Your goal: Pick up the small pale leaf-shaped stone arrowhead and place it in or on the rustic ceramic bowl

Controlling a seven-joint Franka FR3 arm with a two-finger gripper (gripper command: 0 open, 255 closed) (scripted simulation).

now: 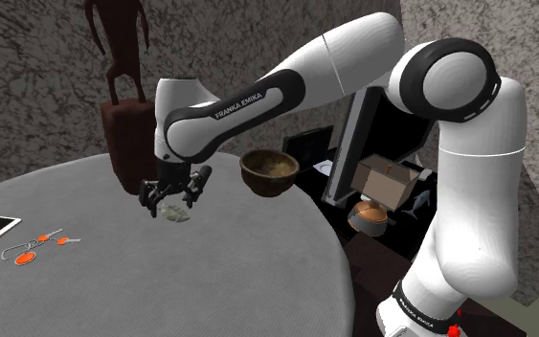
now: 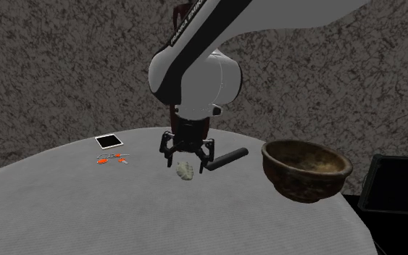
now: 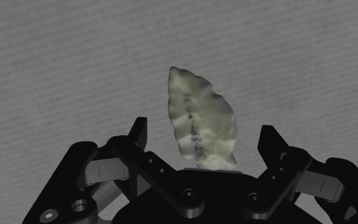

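Scalloped edges and a line of dark specks down the middle of the arrowhead (image 3: 201, 121) come out in the wrist view, which looks straight down on it. It is one pale greenish-grey, leaf-shaped stone with a pointed tip, lying flat on the finely ribbed grey worktop (image 1: 219, 282). The claw (image 2: 187, 161) is spread wide just above it. Its two black fingers (image 3: 138, 130) stand on either side of the stone with a gap at each flank, so neither touches it and nothing is held.

The shoulder view gives the worktop's round outline and sets the arrowhead near its middle, directly under the claw. The single bowl (image 2: 304, 182) stands apart from it at the worktop's far edge. That bowl is brown and mottled, deep and round-bodied with a thick uneven rim. The same view takes in one dark brown statue (image 1: 126, 129) on a block at the worktop's far side, and one open cardboard box (image 1: 387, 180) down beside the arm's base.

The second exterior view adds one black rod (image 2: 227, 157) lying on the worktop between claw and bowl. It also shows one flat tablet with a black screen and white frame and, beside it, a small cluster of orange pieces (image 2: 110, 158) too small to count.
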